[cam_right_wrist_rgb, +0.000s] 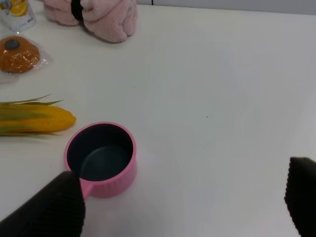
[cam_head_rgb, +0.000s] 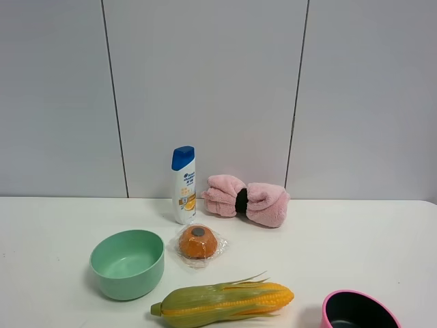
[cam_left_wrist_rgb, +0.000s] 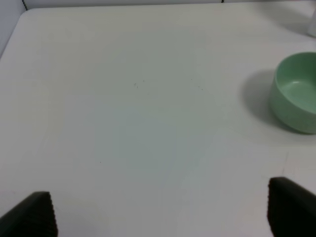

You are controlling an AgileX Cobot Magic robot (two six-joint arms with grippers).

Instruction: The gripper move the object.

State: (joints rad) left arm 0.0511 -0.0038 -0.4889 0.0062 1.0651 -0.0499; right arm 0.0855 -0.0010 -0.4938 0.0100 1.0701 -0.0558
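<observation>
The object, a tall white shampoo bottle (cam_head_rgb: 184, 184) with a blue cap and blue-and-orange label, stands upright at the back of the white table by the wall; its base (cam_right_wrist_rgb: 15, 12) shows in the right wrist view. No arm appears in the exterior high view. My left gripper (cam_left_wrist_rgb: 160, 215) is open over bare table, far from the bottle, with black fingertips (cam_left_wrist_rgb: 32, 217) wide apart. My right gripper (cam_right_wrist_rgb: 182, 202) is open too, its fingers (cam_right_wrist_rgb: 52, 207) spread above the table near the pink pot, holding nothing.
A green bowl (cam_head_rgb: 128, 264) sits front left, a wrapped orange round item (cam_head_rgb: 198, 242) just in front of the bottle, a pink plush bow (cam_head_rgb: 246, 199) to the bottle's right, a corn cob (cam_head_rgb: 225, 301) at the front, and a pink pot (cam_head_rgb: 358, 311) at front right.
</observation>
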